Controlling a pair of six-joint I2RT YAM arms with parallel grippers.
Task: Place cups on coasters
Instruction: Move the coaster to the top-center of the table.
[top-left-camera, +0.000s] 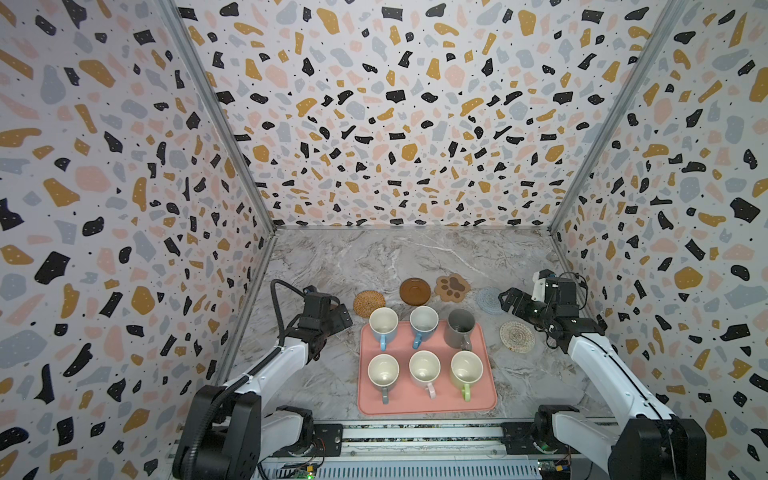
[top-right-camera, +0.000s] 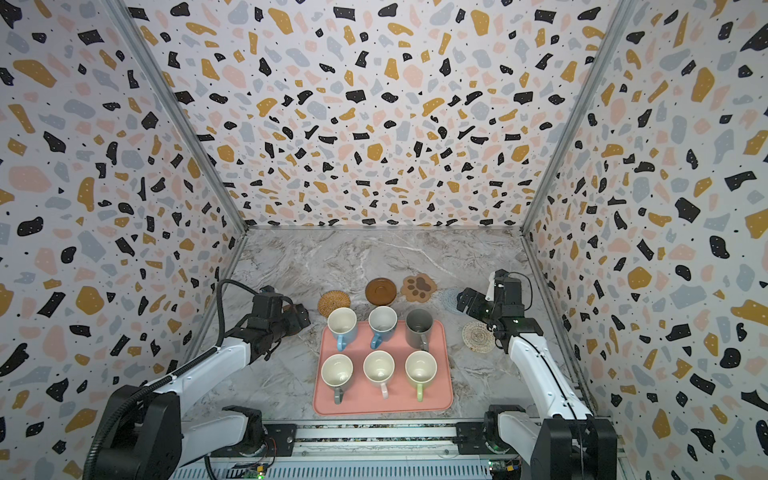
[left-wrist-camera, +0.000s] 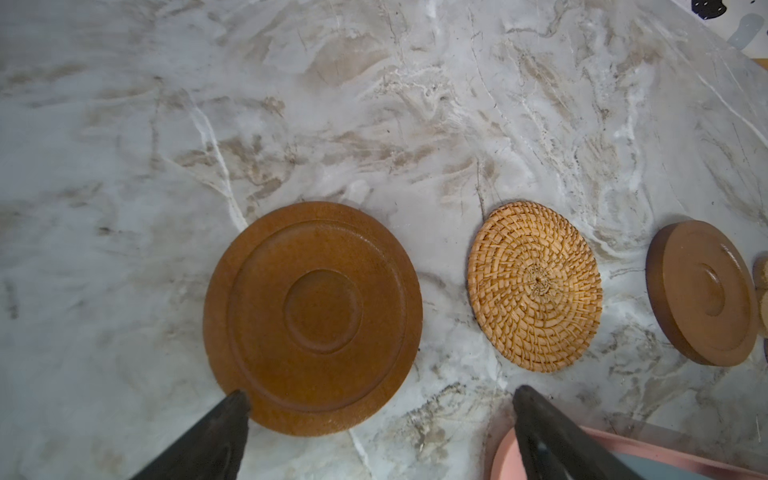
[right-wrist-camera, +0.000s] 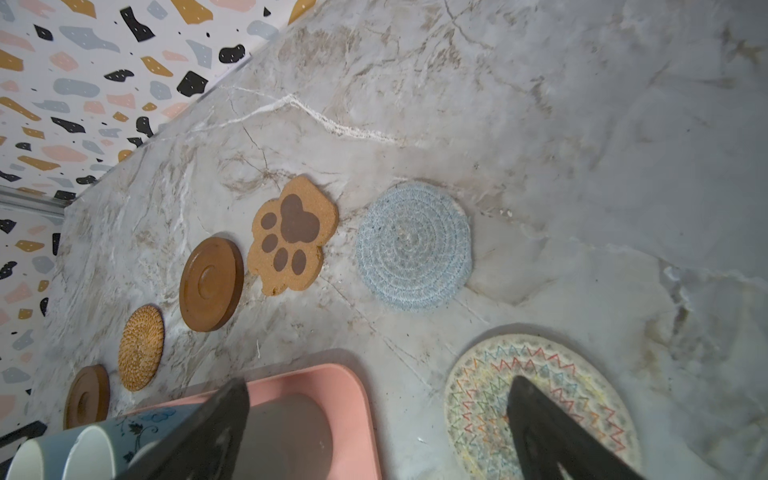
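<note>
Tray (top-left-camera: 424, 409) holding six upright cups (top-left-camera: 424, 368), left and right jaws spread wide, empty

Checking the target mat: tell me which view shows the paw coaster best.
Right wrist: the paw coaster is large, whole, unblocked. Both top views show it whole but small. Left wrist shows at most a sliver.

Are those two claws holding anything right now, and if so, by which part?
Nothing. The left gripper and the right gripper both hang open and empty; the mugs all stand on the pink tray.
</note>
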